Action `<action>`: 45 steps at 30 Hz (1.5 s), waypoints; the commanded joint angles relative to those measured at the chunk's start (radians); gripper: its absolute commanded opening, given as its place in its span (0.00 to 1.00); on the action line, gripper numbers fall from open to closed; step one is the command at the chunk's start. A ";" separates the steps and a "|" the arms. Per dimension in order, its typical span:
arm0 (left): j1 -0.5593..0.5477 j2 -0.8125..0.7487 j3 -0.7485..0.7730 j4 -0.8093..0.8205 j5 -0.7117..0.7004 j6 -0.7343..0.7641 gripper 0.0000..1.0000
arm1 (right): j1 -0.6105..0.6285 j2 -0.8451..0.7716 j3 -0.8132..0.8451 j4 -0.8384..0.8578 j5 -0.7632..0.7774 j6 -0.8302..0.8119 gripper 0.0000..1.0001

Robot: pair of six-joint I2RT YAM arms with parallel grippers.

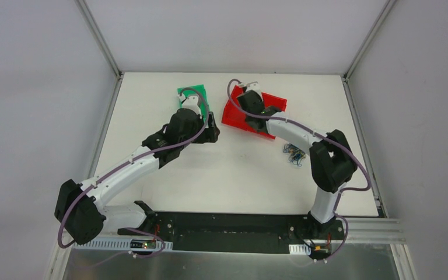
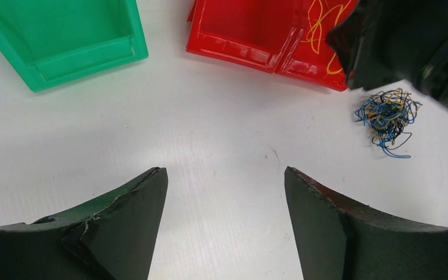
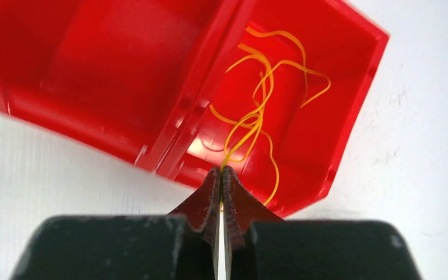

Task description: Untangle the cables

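Two lots of cables. One tangle (image 2: 388,116) of hair-thin blue, yellow and dark wires lies on the white table (image 2: 210,128), just off the red bin's corner and not touching it. From the top camera it sits on the right half of the table, beside the right arm's forearm and well in from the right edge. The other lot is several loose yellow wires (image 3: 256,111), too overlapped to count, lying in one compartment of the red bin (image 3: 93,70); the compartment next to it holds none.

One strand runs straight up into the right gripper (image 3: 221,175), whose fingers are pressed together and pinching it just over the bin's near wall.

Two bins in all: the red one, divided in two, and one green bin (image 2: 64,64) to its left, with a strip of bare table between them. Both sit toward the far half of the table.

The left gripper (image 2: 224,172) is spread wide and holds nothing, with bare table below and between its fingers. It sits near the green bin, well apart from the tangle. The table in front of both bins is open.
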 commanded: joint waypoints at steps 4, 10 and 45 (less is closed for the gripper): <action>-0.001 0.017 0.021 0.019 0.003 0.026 0.76 | -0.173 0.030 0.154 -0.050 -0.246 0.096 0.00; -0.001 0.037 0.030 0.016 0.019 0.025 0.76 | -0.224 0.205 0.286 -0.116 -0.263 0.128 0.00; 0.000 0.176 0.106 -0.023 0.156 0.005 0.82 | -0.461 -0.434 -0.303 -0.189 -0.279 0.456 0.56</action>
